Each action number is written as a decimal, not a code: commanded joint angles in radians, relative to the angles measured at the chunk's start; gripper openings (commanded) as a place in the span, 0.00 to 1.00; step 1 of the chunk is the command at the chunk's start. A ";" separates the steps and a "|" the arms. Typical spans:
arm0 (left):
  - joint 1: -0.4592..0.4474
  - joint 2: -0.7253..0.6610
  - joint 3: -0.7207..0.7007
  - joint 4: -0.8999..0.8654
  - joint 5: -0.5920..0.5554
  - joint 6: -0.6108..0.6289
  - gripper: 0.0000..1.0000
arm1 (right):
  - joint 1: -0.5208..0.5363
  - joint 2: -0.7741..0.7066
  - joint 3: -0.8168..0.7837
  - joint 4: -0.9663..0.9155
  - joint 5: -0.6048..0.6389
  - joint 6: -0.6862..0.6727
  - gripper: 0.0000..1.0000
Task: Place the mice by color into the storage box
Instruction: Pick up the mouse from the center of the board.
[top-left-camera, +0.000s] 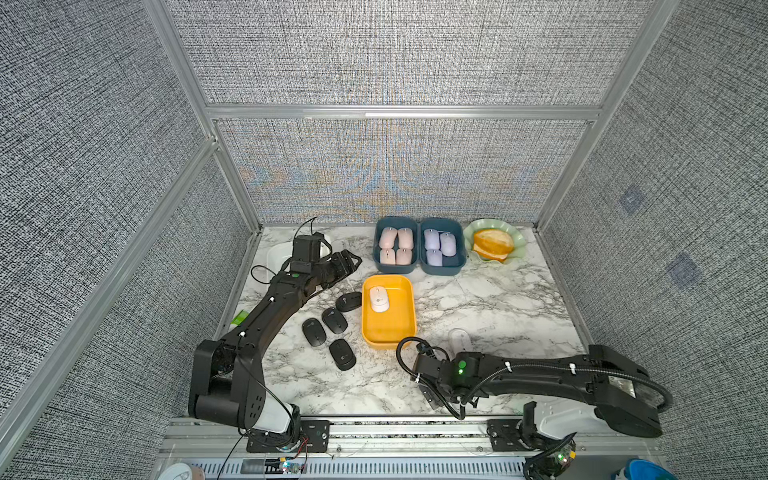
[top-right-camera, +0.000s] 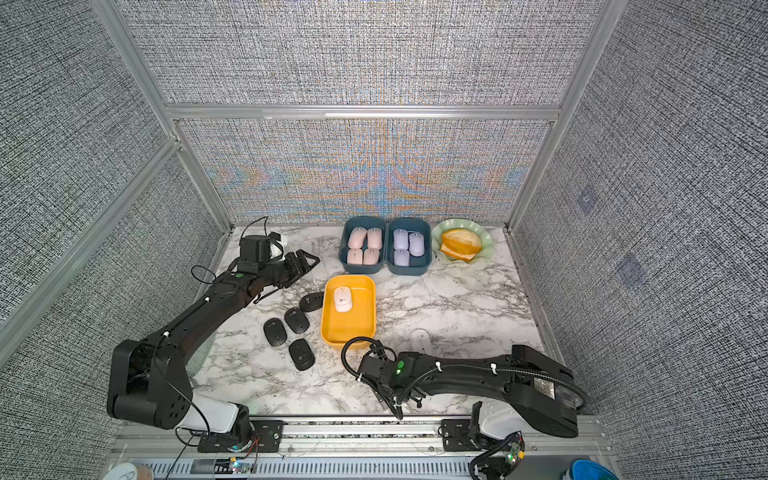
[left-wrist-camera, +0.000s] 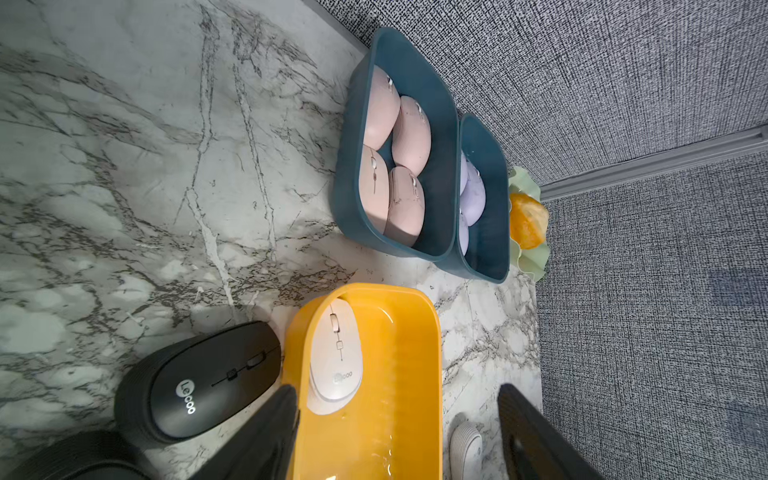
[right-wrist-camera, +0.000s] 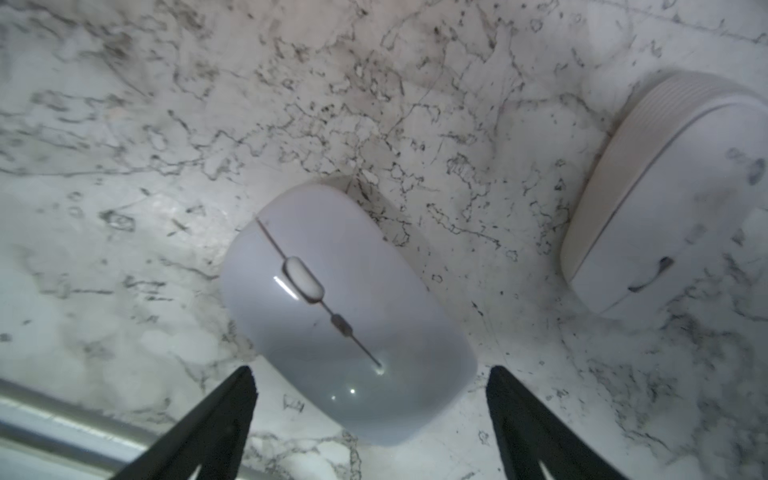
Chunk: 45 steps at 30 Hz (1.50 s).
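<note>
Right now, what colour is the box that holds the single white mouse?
Orange-yellow. The box shows best in the left wrist view.

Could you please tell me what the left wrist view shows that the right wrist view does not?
Only left wrist: the yellow box holding a white mouse, the blue boxes, a black mouse. Only right wrist: a smooth pale lavender mouse partly inside the open right gripper. Both: the marble table and, apparently, a ribbed white mouse.
</note>
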 joint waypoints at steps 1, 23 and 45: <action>0.000 0.003 0.004 0.004 0.006 0.006 0.77 | -0.015 0.022 0.010 0.013 0.062 0.016 0.95; -0.002 0.017 0.019 -0.018 -0.005 0.019 0.77 | -0.194 0.043 -0.070 0.244 -0.166 0.008 0.72; -0.002 -0.024 0.026 -0.034 -0.047 0.037 0.77 | -0.201 -0.041 0.014 0.142 -0.046 0.006 0.60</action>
